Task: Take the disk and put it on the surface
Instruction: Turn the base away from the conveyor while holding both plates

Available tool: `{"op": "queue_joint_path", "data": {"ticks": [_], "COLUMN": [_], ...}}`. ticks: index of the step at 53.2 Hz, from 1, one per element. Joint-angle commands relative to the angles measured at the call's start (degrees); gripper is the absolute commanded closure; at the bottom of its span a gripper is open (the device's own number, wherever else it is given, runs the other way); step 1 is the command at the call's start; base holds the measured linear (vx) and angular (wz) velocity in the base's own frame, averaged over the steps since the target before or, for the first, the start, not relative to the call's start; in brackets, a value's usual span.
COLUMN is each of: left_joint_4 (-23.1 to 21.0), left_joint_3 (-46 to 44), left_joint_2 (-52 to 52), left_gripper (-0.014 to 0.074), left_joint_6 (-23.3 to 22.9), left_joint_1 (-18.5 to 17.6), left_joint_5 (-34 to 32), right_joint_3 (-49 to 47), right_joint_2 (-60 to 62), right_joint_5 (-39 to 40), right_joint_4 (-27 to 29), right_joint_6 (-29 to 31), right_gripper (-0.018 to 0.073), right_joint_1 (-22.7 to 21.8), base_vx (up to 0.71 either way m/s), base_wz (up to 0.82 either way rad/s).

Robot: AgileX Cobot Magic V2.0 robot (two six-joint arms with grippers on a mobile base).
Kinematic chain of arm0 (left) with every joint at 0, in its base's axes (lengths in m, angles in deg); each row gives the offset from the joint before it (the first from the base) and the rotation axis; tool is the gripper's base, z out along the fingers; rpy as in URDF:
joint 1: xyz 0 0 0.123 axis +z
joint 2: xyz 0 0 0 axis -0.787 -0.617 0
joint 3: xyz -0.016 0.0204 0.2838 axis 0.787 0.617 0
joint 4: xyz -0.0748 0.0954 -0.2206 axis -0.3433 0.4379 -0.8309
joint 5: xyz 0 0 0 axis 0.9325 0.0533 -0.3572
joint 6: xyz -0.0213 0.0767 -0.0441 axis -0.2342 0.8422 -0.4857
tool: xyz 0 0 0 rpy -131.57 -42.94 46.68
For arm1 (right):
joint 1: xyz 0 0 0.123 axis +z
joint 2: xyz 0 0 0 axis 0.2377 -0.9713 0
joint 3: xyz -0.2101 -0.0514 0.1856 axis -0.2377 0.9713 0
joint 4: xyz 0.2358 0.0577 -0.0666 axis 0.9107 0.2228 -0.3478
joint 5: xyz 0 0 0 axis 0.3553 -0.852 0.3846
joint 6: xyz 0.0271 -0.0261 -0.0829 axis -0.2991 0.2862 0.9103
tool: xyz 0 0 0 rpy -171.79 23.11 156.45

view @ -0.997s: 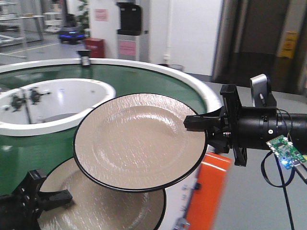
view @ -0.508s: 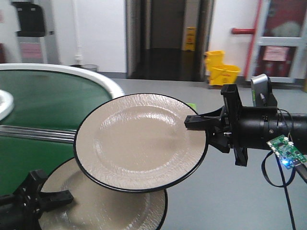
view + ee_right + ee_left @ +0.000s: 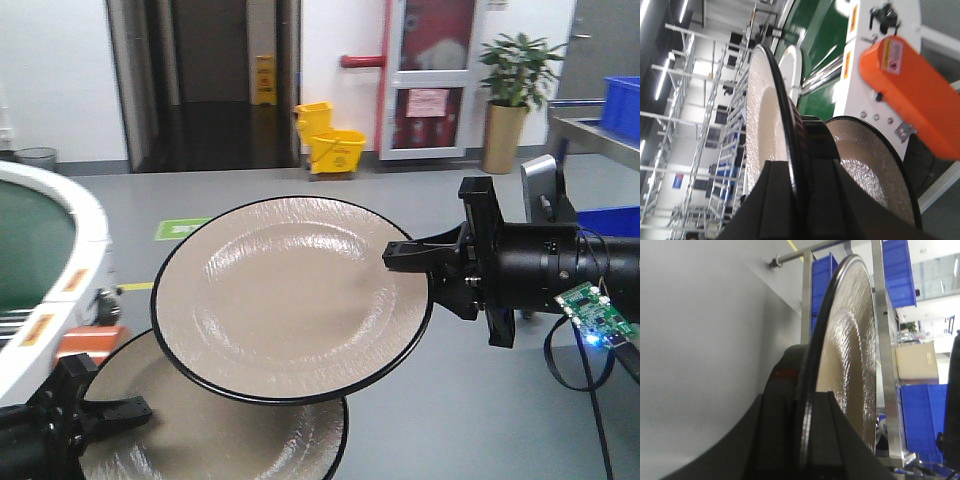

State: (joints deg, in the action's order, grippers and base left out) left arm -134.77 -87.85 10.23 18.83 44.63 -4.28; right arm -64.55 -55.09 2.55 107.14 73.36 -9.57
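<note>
I hold two beige disks with black rims, one in each gripper. The upper disk (image 3: 290, 295) hangs steeply tilted in mid air, and my right gripper (image 3: 412, 262) is shut on its right rim. Partly under it lies the lower disk (image 3: 220, 435), its left rim clamped by my left gripper (image 3: 125, 410). The left wrist view has that disk (image 3: 850, 355) edge-on between the shut fingers of the left gripper (image 3: 807, 440). In the right wrist view the right gripper (image 3: 801, 200) pinches its disk (image 3: 762, 125), with the other disk (image 3: 870, 170) beyond. The surface is out of view.
The green conveyor belt (image 3: 25, 245) with its white rim (image 3: 85, 235) and an orange cover (image 3: 85, 342) sits at the far left. Across the grey floor stand a yellow mop bucket (image 3: 332, 140), a potted plant (image 3: 510, 95) and blue bins (image 3: 620, 100).
The whole view has swung right: the conveyor slid off to the left, and the bucket, plant and bins came in. Both disks and grippers keep their places in the frame.
</note>
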Motion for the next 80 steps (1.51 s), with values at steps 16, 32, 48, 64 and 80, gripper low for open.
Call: {"op": "queue_joint_path", "data": {"ticks": [16,32,48,64,80], "left_joint_4": [-4.38,-4.33,-4.33,-4.33,-4.33], "left_joint_3": [-2.63,-2.63,-2.63,-2.63,-2.63], "left_joint_2": [1.49,1.49,1.49,1.49,1.49], "left_gripper": [0.0595,0.0595,0.0595,0.0595,0.0595], "left_joint_6": [-0.88,-0.88,-0.88,-0.88,-0.88], "left_joint_1": [-0.24,-0.24,-0.24,-0.24,-0.24], "left_joint_5": [2.72,2.72,2.72,2.72,2.72], "right_joint_3": [-2.45,-2.45,-2.45,-2.45,-2.45], "right_joint_2": [2.93,2.93,2.93,2.93,2.93], "right_joint_5": [-0.84,-0.84,-0.84,-0.84,-0.84], "right_joint_4": [7.3,7.35,7.36,7.33,7.33], "right_joint_6": [-0.18,-0.18,-0.18,-0.18,-0.18], "right_gripper": [0.0568,0.0568,0.0568,0.0568,0.0568], "right_joint_1": [-0.2,-0.2,-0.2,-0.2,-0.2], "base_vx": [0.16,0.21,0.27,0.32,0.37], "base_wz": [-0.4,-0.33,-0.27,-0.18,0.05]}}
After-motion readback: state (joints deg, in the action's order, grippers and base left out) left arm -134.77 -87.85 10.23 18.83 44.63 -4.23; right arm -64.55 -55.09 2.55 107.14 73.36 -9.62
